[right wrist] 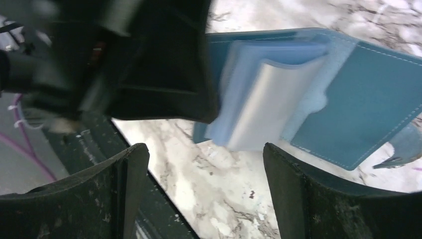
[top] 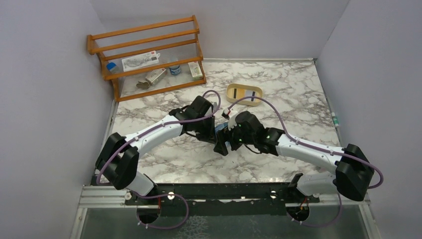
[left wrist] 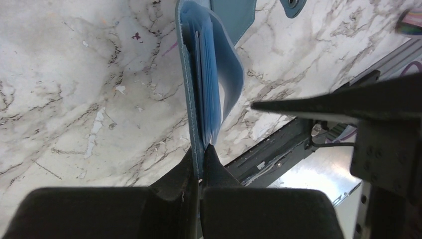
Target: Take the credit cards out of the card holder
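Observation:
The teal-blue card holder (right wrist: 368, 94) hangs open above the marble table, held by one cover edge. My left gripper (left wrist: 201, 149) is shut on that edge (left wrist: 191, 99). Pale blue-white plastic sleeves fan out inside it; they also show edge-on in the left wrist view (left wrist: 209, 84). My right gripper (right wrist: 206, 164) is open and empty, just below and in front of the sleeves, not touching them. In the top view the two grippers meet at mid-table, left (top: 211, 130) and right (top: 226, 142), with the holder (top: 222, 128) mostly hidden between them.
A tan rounded tray (top: 244, 94) lies behind the grippers. A wooden rack (top: 149, 55) with small items stands at the back left. The black base rail (top: 224, 191) runs along the table's near edge.

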Available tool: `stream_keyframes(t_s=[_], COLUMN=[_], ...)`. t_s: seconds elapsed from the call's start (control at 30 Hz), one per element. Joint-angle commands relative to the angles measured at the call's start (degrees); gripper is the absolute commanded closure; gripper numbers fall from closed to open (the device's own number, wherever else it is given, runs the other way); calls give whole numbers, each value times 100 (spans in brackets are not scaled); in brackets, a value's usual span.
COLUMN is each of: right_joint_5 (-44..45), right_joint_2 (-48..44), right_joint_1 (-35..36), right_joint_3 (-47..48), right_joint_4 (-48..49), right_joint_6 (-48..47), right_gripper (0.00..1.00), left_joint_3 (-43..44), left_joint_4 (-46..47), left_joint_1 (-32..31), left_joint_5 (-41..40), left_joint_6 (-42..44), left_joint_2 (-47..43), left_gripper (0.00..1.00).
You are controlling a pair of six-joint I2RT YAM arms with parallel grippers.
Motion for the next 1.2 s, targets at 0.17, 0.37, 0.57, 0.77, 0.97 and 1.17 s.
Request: stream_keyframes(t_s=[0.17,0.37,0.57,0.77,0.97,1.17], right_joint_5=[848,840,931,965,921,924], right_joint_2=[144,336,213,273,233,255], right_joint_1=[11,16,17,15,15,-77], right_joint_3=[-112,-54,-173,-237,-294,-350], right_joint_4=[569,557,565,664,834,863], right_joint_6=[390,131,48,-24,-61,-186], right_gripper=[14,13,12,11,11,11], left_joint_3=[165,118,-110,-174,-276,-310], left_joint_4=[-29,-44,-67,-139,-306,-544], left_joint_1=[-10,14,229,354,395,403], left_joint_5=[583,745,965,1190,1243,1345], left_joint_6=[70,229,524,974,1328,1736], left_joint_2=[-494,-608,-813,-1070,-1217,-1386], left_gripper=[100,100,100,100,100,100])
